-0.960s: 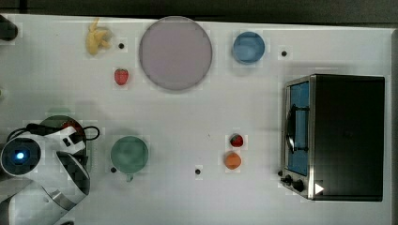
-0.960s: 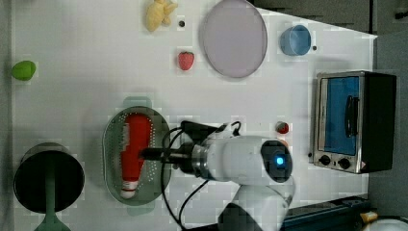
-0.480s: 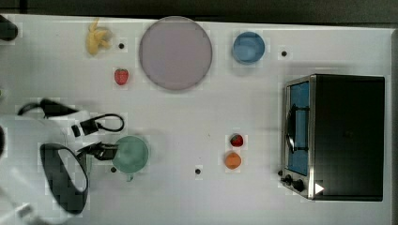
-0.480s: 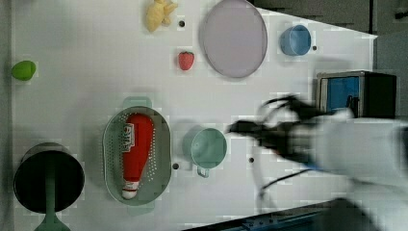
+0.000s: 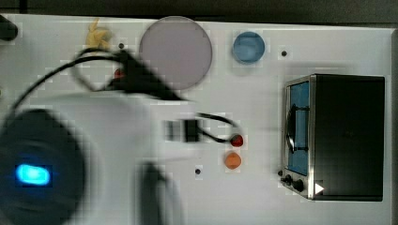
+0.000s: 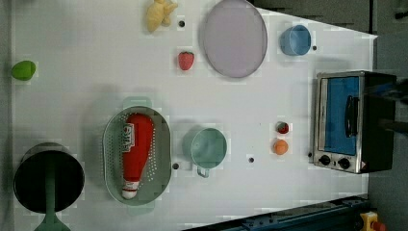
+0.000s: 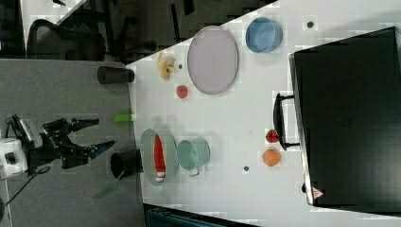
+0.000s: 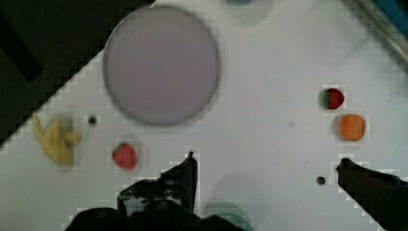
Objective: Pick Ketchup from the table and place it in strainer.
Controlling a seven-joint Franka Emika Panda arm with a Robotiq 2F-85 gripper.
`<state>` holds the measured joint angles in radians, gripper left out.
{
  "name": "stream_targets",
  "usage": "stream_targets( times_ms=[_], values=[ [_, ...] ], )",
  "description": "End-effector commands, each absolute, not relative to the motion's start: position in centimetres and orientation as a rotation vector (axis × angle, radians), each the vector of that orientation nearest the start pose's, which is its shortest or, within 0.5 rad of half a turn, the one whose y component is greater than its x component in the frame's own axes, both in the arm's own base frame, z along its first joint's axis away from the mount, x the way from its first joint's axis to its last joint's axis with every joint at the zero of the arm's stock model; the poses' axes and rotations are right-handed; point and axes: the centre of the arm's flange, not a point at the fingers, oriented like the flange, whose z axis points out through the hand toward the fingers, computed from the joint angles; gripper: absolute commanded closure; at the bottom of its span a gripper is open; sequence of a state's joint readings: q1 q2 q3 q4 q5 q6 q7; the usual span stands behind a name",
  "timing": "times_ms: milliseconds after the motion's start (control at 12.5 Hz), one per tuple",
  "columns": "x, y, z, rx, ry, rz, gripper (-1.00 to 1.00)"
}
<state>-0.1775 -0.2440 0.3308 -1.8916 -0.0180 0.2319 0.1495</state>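
Ketchup (image 6: pixel 136 148) lies inside the strainer (image 6: pixel 161 159); my hand (image 7: pixel 96 134) is wide open, empty, well clear; I'd retreat smoothly.

No word, brand or number can be read anywhere. The ketchup (image 6: pixel 136 151) bottle carries a white label with marks too small to make out. The toaster oven (image 5: pixel 334 136) bears a small white triangular sign at one front corner; its meaning cannot be told.
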Motion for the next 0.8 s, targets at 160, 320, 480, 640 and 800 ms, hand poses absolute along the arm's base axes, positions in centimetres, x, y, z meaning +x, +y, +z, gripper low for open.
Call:
stream_targets(
  times_ms=[160, 320, 480, 640, 800],
  values=[
    [49.7, -2.2, 59.7, -2.783, 1.455, -0.138, -1.0],
    [49.2, -4.9, 59.4, -2.772, 1.491, -0.086, -1.0],
    [49.5, -4.5, 58.9, -2.793, 1.463, -0.066, -1.0],
    [49.6, -3.4, 58.9, -2.806, 1.446, -0.067, -1.0],
    [49.5, -2.4, 58.9, -2.798, 1.436, -0.046, -1.0]
  ],
)
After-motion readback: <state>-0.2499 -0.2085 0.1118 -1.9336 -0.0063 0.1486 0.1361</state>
